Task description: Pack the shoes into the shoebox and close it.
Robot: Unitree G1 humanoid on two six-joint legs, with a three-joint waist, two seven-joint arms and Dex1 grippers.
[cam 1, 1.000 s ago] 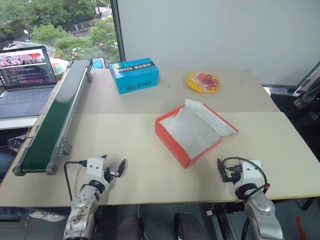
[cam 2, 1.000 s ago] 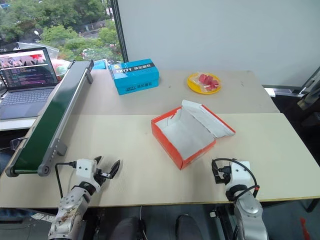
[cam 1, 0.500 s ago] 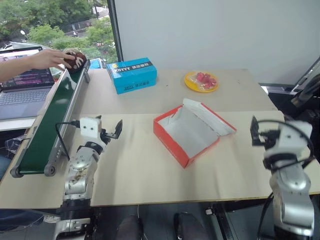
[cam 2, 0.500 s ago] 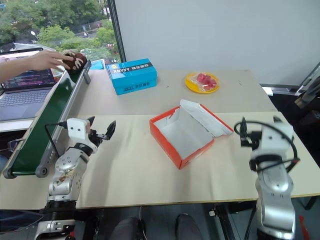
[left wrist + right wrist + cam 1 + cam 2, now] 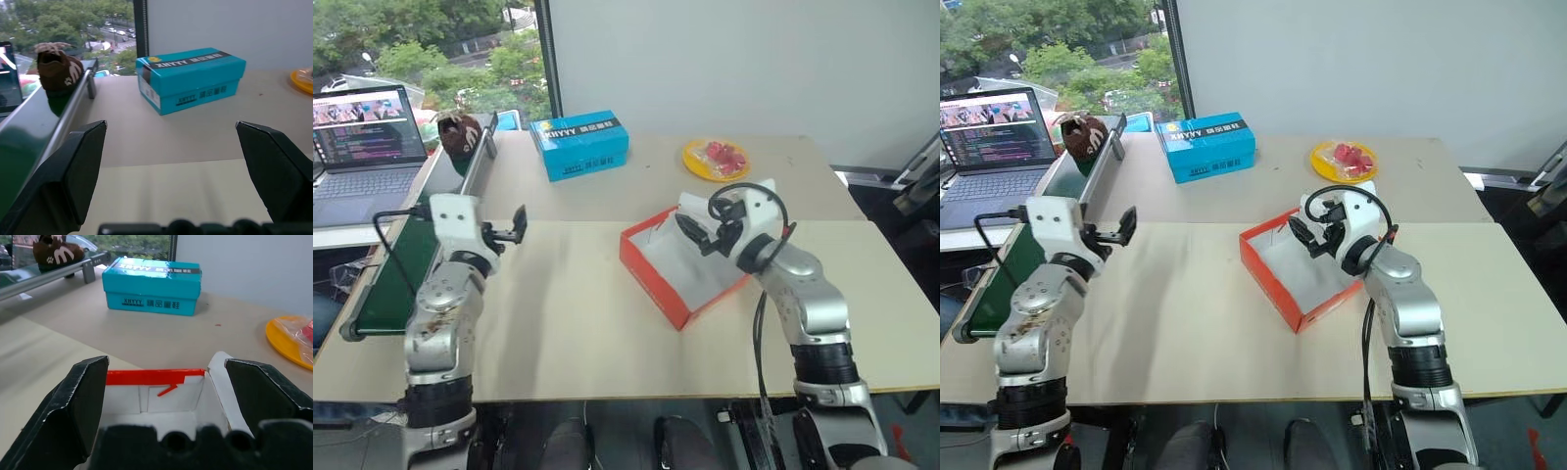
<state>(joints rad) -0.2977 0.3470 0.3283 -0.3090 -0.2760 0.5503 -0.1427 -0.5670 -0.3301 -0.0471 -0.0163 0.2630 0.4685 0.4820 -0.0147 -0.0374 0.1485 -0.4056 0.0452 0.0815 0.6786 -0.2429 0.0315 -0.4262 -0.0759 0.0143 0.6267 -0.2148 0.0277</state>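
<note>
blue box (image 5: 579,146), yellow plate (image 5: 714,161), laptop (image 5: 364,147), perhaps a conveyor (image 5: 411,249).

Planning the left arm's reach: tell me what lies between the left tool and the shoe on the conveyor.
In the left wrist view, the open left tool and the shoe are separated by bare tabletop, the conveyor's metal side rail and its green belt.

Red-orange cardboard shoebox (image 5: 1278,284): its lid and far side are covered by the right pincer (image 5: 1304,233) and its arm.
Dark brown shoe (image 5: 1083,135): markings too small to read.
Open laptop (image 5: 367,147): cut off by the frame edge.
Yellow plate (image 5: 288,340): cut off; wrapped red contents unclear.
</note>
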